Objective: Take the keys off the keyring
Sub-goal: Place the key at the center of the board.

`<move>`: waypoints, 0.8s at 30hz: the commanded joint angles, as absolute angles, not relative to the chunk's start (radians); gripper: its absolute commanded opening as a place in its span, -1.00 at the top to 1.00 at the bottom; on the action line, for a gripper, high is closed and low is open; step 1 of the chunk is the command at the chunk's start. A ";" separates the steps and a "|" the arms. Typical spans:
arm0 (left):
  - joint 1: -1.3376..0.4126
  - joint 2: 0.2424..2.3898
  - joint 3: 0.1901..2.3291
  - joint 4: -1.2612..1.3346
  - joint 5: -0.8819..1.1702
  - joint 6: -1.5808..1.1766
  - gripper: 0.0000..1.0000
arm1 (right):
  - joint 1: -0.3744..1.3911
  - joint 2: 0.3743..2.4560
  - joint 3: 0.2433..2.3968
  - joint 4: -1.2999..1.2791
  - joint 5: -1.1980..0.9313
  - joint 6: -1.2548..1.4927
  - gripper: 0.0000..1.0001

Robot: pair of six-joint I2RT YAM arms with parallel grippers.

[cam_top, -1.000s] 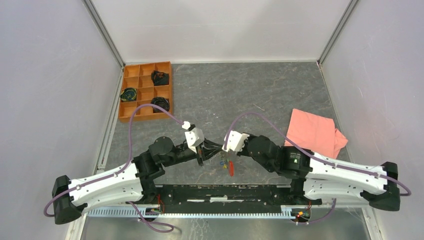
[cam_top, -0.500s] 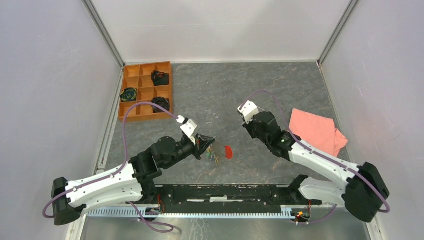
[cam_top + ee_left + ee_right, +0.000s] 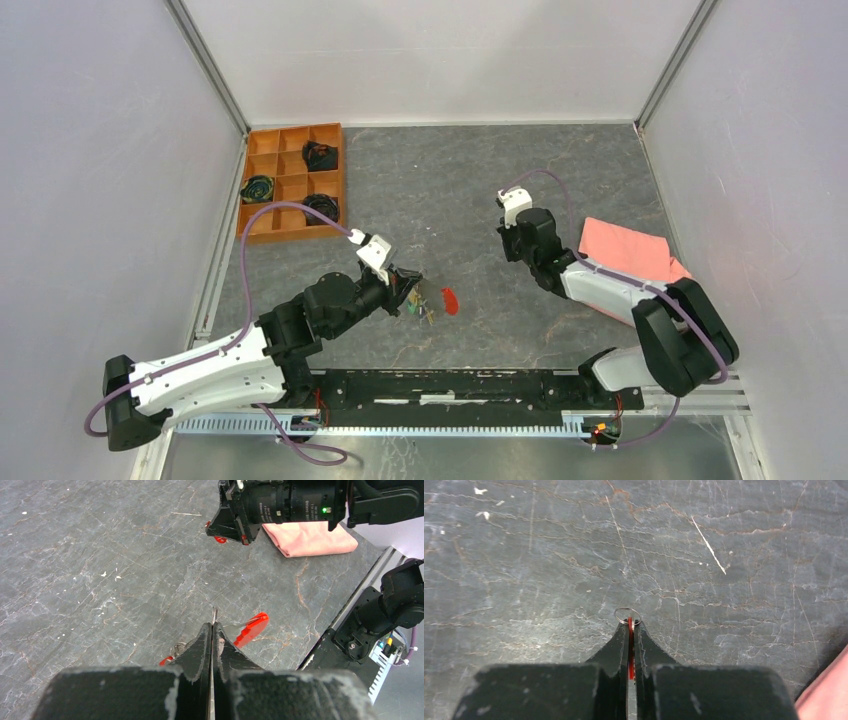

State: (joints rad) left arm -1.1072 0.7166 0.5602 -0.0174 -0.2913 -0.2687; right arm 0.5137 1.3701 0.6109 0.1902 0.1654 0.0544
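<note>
My right gripper (image 3: 510,252) is shut on the red strap (image 3: 629,630) of the keyring. The thin metal ring (image 3: 627,615) pokes out past its tips above bare table. It also shows in the left wrist view (image 3: 227,532). My left gripper (image 3: 412,285) is shut, and a thin metal sliver (image 3: 214,615), seemingly a key blade, sticks out between its tips. Several small keys (image 3: 425,310) with coloured heads hang from it. A red-headed key (image 3: 450,300) hangs just to their right; the left wrist view shows it too (image 3: 251,626).
A pink cloth (image 3: 630,265) lies under the right arm at the right. An orange compartment tray (image 3: 292,180) holding dark bundles stands at the back left. A black rail (image 3: 460,385) runs along the near edge. White walls enclose the table.
The right gripper has pulled away down and to the right with the strap and ring. The keys stayed hanging from the left gripper, which shifted slightly back and left.
</note>
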 commanded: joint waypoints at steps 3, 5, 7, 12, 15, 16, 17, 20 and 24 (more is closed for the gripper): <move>-1.107 0.703 0.610 0.015 -0.295 -0.291 0.96 | 0.489 1.433 0.627 0.266 0.170 0.081 0.99; -1.107 0.706 0.609 0.008 -0.287 -0.298 0.96 | 0.484 1.450 0.630 0.264 0.175 0.080 0.96; -1.107 0.705 0.606 0.011 -0.278 -0.303 0.97 | 0.484 1.462 0.633 0.258 0.179 0.079 0.92; -1.106 0.706 0.607 0.008 -0.272 -0.301 0.96 | 0.482 1.481 0.629 0.258 0.182 0.077 0.79; -1.105 0.704 0.604 0.007 -0.269 -0.305 0.96 | 0.482 1.488 0.627 0.256 0.175 0.077 0.72; -1.106 0.703 0.603 0.006 -0.267 -0.305 0.97 | 0.483 1.489 0.629 0.256 0.173 0.077 0.70; -1.106 0.703 0.603 0.007 -0.266 -0.306 0.96 | 0.482 1.489 0.629 0.255 0.171 0.077 0.70; -1.106 0.704 0.603 0.005 -0.263 -0.308 0.96 | 0.482 1.490 0.630 0.253 0.172 0.075 0.69; -1.106 0.703 0.606 0.005 -0.259 -0.310 0.96 | 0.482 1.484 0.638 0.241 0.172 0.074 0.65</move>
State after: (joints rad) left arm -1.1072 0.7170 0.5602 -0.0399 -0.2752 -0.2691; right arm 0.4877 1.4860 0.6109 0.2226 0.1658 0.0669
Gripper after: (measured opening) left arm 0.032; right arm 0.166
